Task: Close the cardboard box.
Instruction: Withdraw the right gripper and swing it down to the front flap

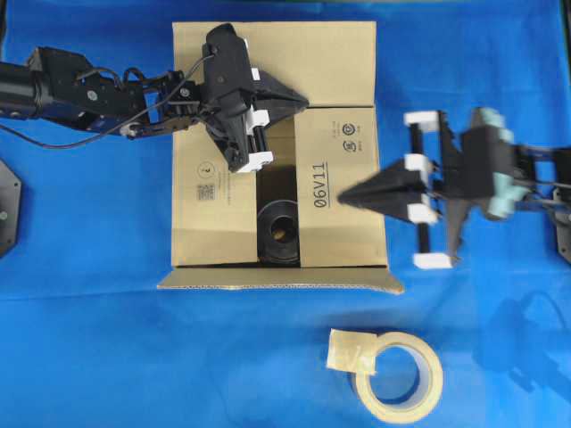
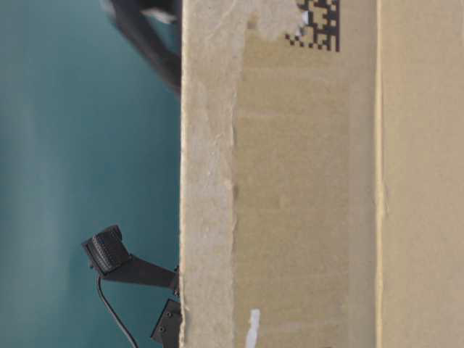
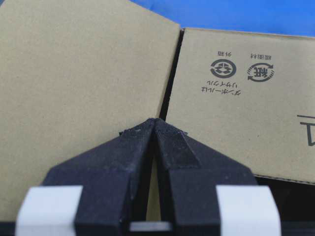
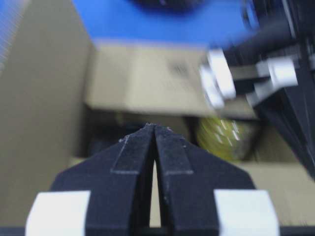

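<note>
Sitting in the middle of the blue table [image 1: 89,339], the box [image 1: 214,192] is partly closed. Its far flap and both side flaps are folded in; the near flap [image 1: 277,279] still hangs outward along the near edge. A dark gap stays between the side flaps, and a black round object [image 1: 280,234] shows through it. The right flap carries the print "06V11".

The left gripper [image 1: 303,103] is over the far part of the box, its fingers pressed together with nothing between them; its tip is at the seam where the far flap meets the right flap. The right gripper [image 1: 343,197] reaches in from the right, also closed and empty, its tip over the right flap next to the print. Whether either tip touches cardboard I cannot tell.

A tape roll [image 1: 399,377] lies on the table near of the box, toward the right, well apart from it.

The right wrist view is blurred; something yellow [image 4: 227,137] shows inside the box.
</note>
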Controlling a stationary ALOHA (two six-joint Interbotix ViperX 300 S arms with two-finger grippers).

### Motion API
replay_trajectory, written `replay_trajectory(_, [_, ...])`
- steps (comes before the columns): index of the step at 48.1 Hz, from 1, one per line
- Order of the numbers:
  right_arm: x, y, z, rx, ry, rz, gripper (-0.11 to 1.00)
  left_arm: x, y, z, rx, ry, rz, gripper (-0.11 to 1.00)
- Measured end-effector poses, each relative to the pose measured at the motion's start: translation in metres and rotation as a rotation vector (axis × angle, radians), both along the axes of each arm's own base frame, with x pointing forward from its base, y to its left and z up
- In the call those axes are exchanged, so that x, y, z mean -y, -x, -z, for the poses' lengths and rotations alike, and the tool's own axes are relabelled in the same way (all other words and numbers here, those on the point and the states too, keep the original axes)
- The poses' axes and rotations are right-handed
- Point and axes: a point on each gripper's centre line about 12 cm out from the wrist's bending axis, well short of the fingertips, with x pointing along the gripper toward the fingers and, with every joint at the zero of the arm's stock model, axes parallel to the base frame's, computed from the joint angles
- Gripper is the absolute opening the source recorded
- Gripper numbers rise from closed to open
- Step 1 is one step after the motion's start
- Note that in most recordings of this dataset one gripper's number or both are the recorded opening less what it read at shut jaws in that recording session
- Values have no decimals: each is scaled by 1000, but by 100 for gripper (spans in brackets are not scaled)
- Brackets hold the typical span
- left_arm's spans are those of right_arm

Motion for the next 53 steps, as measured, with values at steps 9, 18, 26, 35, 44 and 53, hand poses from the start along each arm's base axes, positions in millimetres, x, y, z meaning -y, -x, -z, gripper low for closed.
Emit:
replay_trajectory(9, [-32,20,-20,72,-8,-112,0,0,0,1,-3,-1,1,0])
replay_trajectory(18, [-74,37,-23,92,-9,-264,0,0,1,2,-5,0,1,0])
replay_trajectory(26, [-102,47,-8,50,5,-368,0,0,1,1,-3,-1,1,0])
replay_trajectory(35, [-107,42,20,-13,20,-372,0,0,2,3,-9,1,1,0])
replay_trajectory(44, [-108,38,29,-27,24,-369,0,1,3,3,-11,1,1,0])
replay_trajectory(53, [-96,34,28,-24,24,-328,0,1,3,4,-12,2,1,0])
